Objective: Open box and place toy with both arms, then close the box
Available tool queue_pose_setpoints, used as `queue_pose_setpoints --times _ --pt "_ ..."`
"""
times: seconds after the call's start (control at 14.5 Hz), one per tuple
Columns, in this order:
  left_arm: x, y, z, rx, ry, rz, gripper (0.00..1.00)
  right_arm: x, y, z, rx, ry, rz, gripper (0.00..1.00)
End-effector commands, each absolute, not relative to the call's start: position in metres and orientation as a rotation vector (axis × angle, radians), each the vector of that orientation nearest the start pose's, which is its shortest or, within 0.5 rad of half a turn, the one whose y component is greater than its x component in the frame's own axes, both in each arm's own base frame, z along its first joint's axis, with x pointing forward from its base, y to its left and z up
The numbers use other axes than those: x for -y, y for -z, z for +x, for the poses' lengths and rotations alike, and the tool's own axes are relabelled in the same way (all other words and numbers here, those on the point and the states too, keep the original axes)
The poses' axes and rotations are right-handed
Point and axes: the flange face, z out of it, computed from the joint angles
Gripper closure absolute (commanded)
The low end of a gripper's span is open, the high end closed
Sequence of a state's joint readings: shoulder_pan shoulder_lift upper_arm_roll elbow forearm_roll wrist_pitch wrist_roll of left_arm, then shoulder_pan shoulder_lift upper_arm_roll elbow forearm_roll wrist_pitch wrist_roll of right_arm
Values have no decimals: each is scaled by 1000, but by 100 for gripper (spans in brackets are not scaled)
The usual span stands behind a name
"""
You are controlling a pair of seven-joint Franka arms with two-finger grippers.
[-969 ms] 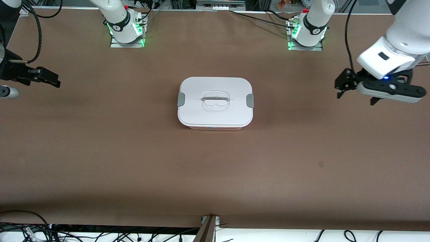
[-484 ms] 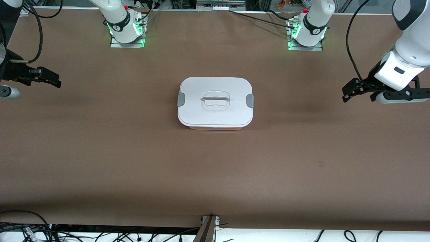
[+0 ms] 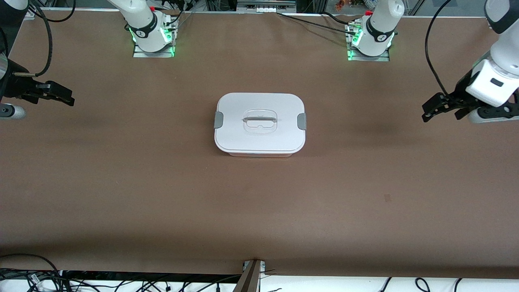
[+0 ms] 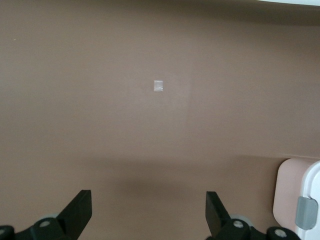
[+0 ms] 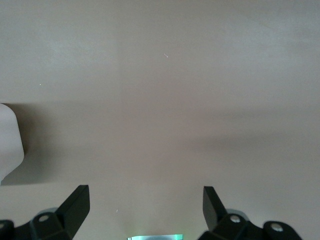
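- The brown table [image 3: 121, 182] carries only the box [image 3: 259, 123] at its middle; a small pale square patch [image 3: 387, 198] marks the surface at about 4 o'clock from the box in the front view, nearer to the front camera and toward the left arm's end.
- Cables [image 3: 24, 280] lie along the table's edge nearest the front camera, off the working surface.
- The box sits closed: its flat white lid [image 3: 259, 138] covers the tub, with a grey clip [image 3: 218, 120] at the 9 o'clock end and another grey clip [image 3: 301, 121] at the 3 o'clock end, and the clear handle [image 3: 260, 120] lying across the centre of the lid.
- What is inside the box cannot be told with the lid on; the toy shows in no view.
- The left gripper [image 3: 430, 109] hangs over bare table at about 3 o'clock from the box, well apart from it, near the table's end; its fingers [image 4: 80, 210] are spread wide and hold nothing.
- The left wrist view catches one corner of the box [image 4: 310, 190] with a grey clip.
- The right gripper [image 3: 61, 97] hangs at about 9 o'clock from the box, well apart from it, over the right arm's end of the table; its fingers [image 5: 75, 202] are spread wide with nothing between them.
- Bare table lies all round the box, between it and each gripper.
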State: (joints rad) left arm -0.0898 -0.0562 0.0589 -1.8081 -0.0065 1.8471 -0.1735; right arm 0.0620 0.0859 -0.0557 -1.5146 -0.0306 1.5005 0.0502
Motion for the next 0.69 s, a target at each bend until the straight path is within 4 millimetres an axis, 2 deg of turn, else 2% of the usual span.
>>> queue_pose_setpoints --times 0.0,0.35,0.62 --pt "12 -571 547 222 138 -3131 0 -2 -600 574 -55 -147 -3172 0" --pt "13 -591 542 211 44 -3128 0 -2 -600 575 -55 -145 -3172 0" --pt "12 -594 543 214 47 -3128 0 -2 -600 575 -55 -147 -3172 0"
